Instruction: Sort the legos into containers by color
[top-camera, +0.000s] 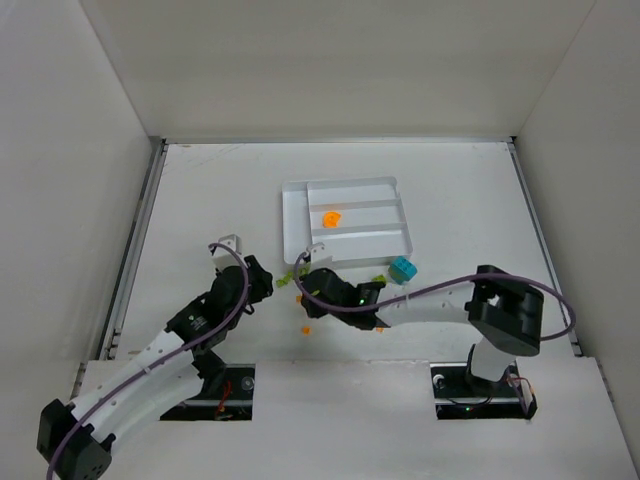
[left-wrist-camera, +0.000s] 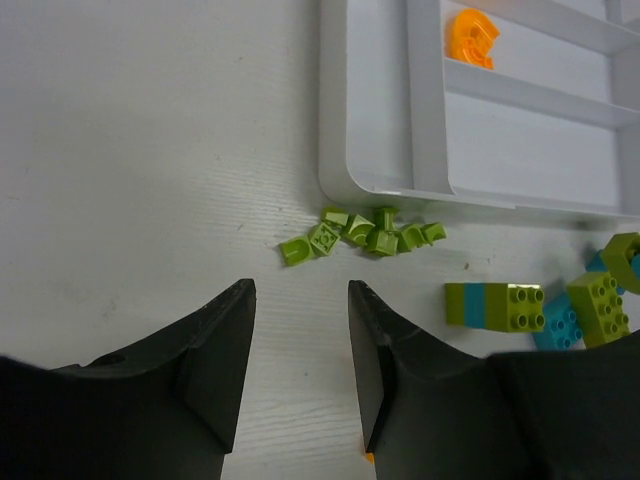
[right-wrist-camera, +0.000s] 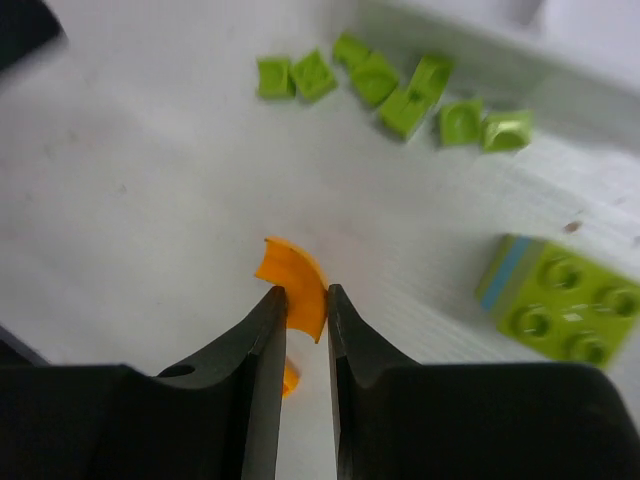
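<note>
An orange curved lego (right-wrist-camera: 293, 282) is pinched by the right fingers (right-wrist-camera: 258, 350) at lower centre, presumably for the tray (left-wrist-camera: 370, 120) compartment holding orange; the left fingers (left-wrist-camera: 215, 340) are parted, empty.

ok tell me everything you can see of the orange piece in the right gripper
The orange curved piece is a small arch-shaped lego of smooth orange plastic, like a quarter ring. Its near end is pinched in the right gripper, shut on it; the rest sticks out past the fingertips above the white table. Whether it rests on the table or is lifted cannot be told. A smaller orange bit lies under the fingers; the lime green pieces lie apart from it.
</note>
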